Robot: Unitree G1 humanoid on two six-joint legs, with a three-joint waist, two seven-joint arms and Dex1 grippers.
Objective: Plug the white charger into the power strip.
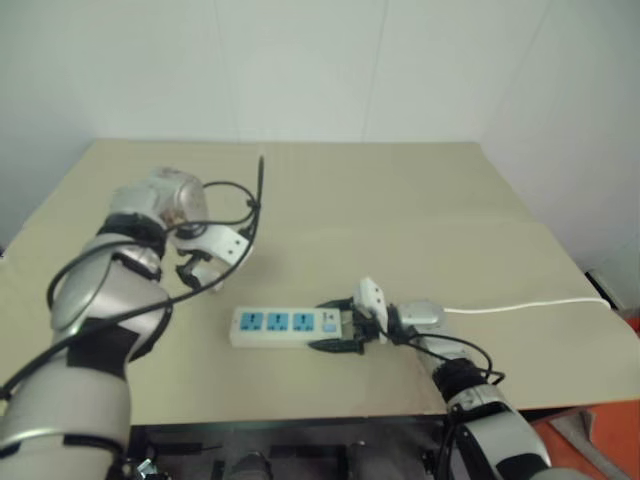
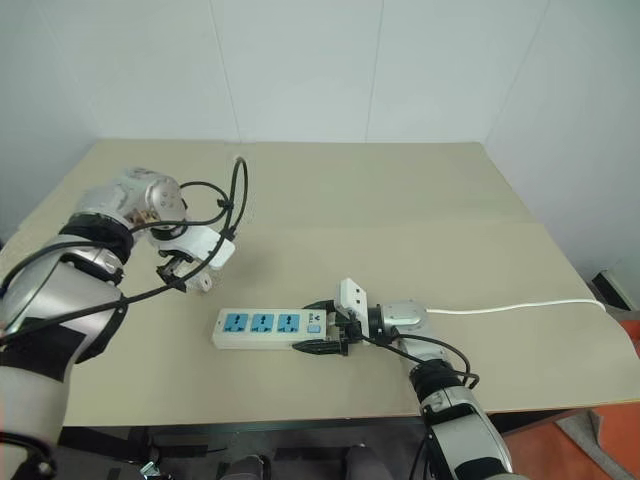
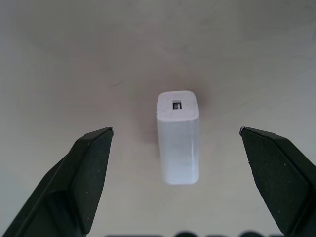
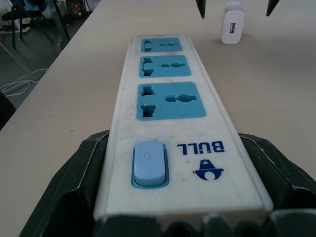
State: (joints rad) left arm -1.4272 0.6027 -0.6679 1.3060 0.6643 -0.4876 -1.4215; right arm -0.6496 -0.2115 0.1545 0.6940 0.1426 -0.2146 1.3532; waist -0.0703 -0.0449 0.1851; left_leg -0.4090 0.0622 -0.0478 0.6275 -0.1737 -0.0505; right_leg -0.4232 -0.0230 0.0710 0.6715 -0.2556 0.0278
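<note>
The white charger is a small, plain, rounded-edge white block with a dark rectangular port in its end face. It stands on the tan table directly below the left gripper, midway between the two black fingers, which are spread wide and touch neither of its sides. In the right wrist view the charger shows beyond the far end of the power strip, apart from it, with the left gripper's fingertips hanging above it on either side.

The power strip is a long white bar with three blue socket faces in a row, a pale blue switch and a blue "BULL" logo near the corded end. It lies flat on the table. The right gripper clasps that switch end, one black finger against each long side of the bar, pinching it across its width. A thin white cord runs away from behind the right gripper toward the table's edge.
</note>
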